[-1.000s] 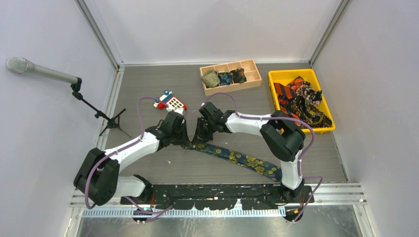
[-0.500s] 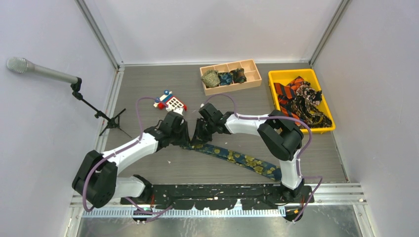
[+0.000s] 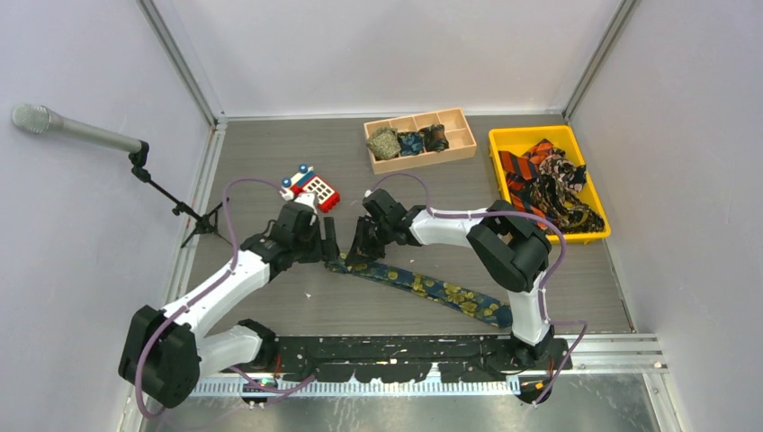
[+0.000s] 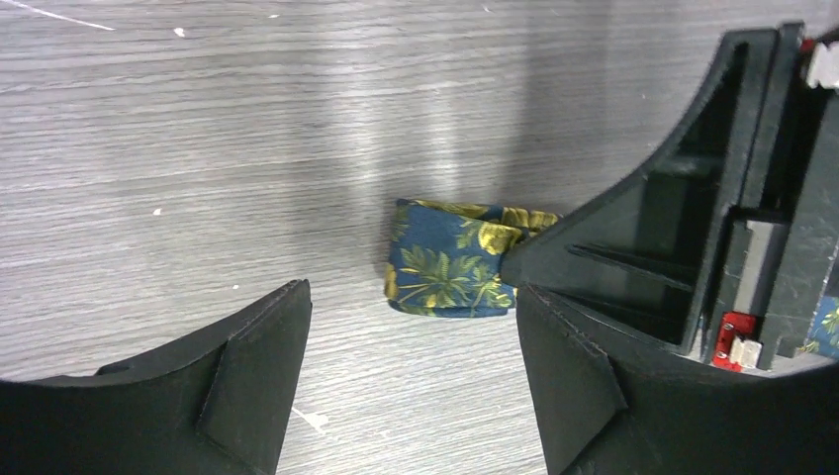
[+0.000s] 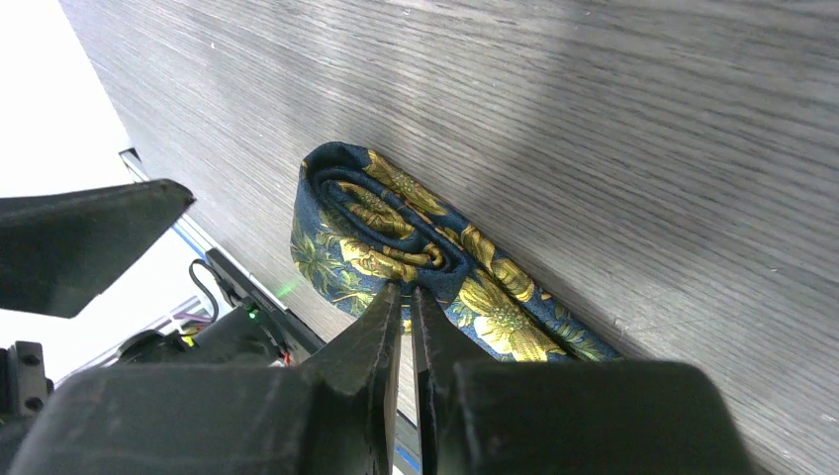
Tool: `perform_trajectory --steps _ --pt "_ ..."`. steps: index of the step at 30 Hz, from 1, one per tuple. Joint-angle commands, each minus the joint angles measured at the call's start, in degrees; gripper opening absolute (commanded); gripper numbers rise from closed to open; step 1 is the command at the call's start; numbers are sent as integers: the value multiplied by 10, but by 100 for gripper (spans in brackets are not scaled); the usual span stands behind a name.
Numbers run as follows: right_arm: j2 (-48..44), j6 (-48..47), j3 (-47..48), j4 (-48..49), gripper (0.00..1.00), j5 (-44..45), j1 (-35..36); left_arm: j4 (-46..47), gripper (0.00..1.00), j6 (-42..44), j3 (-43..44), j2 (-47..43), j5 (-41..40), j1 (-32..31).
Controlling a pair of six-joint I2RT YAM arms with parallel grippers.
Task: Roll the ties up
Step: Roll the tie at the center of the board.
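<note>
Leftward the left gripper (image 3: pixel 329 245) has drawn away from the navy fabric necktie with yellow-gold flowers (image 3: pixel 432 290). Left wrist: its jaws gape empty, with the rolled end just beyond them. Right wrist: the right gripper (image 5: pixel 406 294) pinches that roll, jaws almost closed.

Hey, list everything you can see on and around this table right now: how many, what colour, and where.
Navy tie: 1, navy with yellow flowers, laid across mid-table, the end at the grippers rolled.
Rolled ties: 3, dark patterned, in the wooden tray.
Wooden tray: 1, light wood, far centre.
Loose ties: a pile, count unclear, orange-black and dark patterned, in the yellow bin.
Yellow bin: 1, yellow, far right.
Toy phone: 1, red, blue and white, left of centre.
Microphone: 1, grey, on a black stand, left side.
Table: 1, grey wood grain.
Left gripper: 1, black, open, facing the roll.
Right gripper: 1, black, shut on the navy tie.
</note>
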Motion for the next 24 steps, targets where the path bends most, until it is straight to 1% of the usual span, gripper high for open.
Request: perform_trajectory --steps 1,4,8,12,17,24 --pt "21 -4 -16 -13 14 21 3 15 78 -2 -28 -30 57 48" --pt "21 -3 -21 -11 14 21 3 53 78 -12 -60 -45 121 77" --pt "20 -2 -28 -7 14 21 3 94 78 -21 -93 -59 185 121" --pt "23 0 -32 -4 14 21 3 149 78 -41 -120 -60 246 152" --pt "24 0 -36 0 14 20 3 187 76 -51 -133 -44 278 169" --pt "25 1 -38 2 14 19 3 249 68 -76 -147 -5 329 187"
